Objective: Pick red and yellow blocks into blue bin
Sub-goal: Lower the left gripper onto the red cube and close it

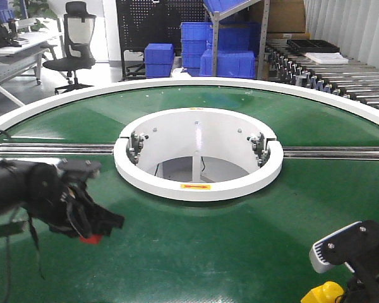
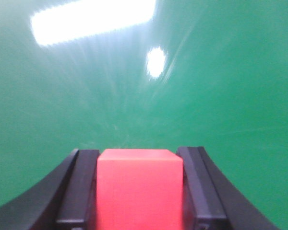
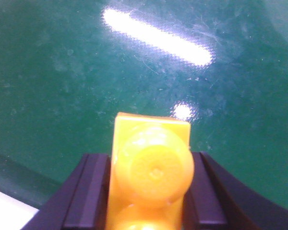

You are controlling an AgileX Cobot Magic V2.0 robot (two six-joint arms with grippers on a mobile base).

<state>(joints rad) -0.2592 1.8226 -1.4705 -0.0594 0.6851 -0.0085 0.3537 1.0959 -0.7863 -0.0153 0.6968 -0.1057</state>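
Both grasps made: left gripper (image 2: 138, 165) clamps red cube (image 2: 139, 196), right gripper (image 3: 149, 160) clamps yellow brick (image 3: 151, 139), above green table (image 1: 196, 246). Next: carry both to blue bin, unseen here.

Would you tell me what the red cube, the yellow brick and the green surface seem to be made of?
Red cube: probably plastic, matte; flat even colour, no glare.
Yellow brick: glossy, slightly translucent moulded plastic; soft highlights on its stud.
Green surface: smooth, shiny sheet, perhaps PVC or rubber; it mirrors lamps and shows fine scratches.
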